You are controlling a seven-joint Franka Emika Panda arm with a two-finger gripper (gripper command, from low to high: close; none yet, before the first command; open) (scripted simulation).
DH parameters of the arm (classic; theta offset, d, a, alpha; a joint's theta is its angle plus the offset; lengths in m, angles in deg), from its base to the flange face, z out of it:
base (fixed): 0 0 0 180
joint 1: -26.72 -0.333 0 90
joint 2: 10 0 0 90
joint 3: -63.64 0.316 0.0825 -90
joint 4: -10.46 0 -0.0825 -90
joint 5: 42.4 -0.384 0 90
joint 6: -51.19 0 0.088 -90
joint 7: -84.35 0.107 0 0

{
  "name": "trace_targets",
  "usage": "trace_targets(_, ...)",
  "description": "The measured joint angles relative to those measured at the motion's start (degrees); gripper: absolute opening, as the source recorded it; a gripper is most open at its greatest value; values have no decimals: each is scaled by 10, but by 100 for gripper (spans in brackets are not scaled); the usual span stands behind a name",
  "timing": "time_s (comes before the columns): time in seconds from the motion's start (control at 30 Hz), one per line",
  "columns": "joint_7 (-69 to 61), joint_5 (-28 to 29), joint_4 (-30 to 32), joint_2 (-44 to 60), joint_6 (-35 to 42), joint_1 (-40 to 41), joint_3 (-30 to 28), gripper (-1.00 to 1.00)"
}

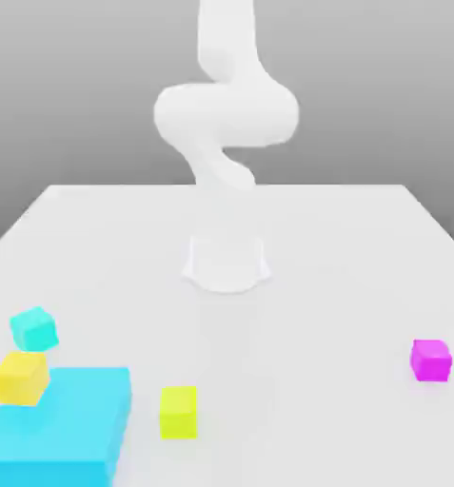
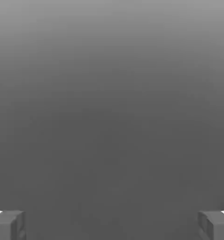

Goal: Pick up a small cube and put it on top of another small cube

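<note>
The small lime cube rests on the white table near its front edge, just to the exterior view's right of the large cyan block. A small orange-yellow cube sits at the cyan block's back left corner. My white arm rises from its base at the table's middle and bends upward out of the picture. In the hand view my gripper is open, its two grey fingertips far apart with nothing between them, facing a plain grey background.
A small cyan cube lies tilted behind the orange-yellow one at the exterior view's left. A small magenta cube stands alone at the exterior view's right.
</note>
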Motion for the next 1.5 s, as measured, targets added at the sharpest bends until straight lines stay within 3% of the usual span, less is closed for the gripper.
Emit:
trace_targets(0.67,513,72,141,313,-174,199,131,0)
trace_targets(0.87,657,82,183,404,-226,222,132,0)
trace_targets(1.03,746,56,216,475,-273,224,128,0)
trace_targets(1.27,813,122,198,589,-362,173,60,0)
trace_targets(1.3,820,130,195,606,-374,160,46,-100)
trace_targets(1.5,823,135,194,614,-382,153,38,-100)
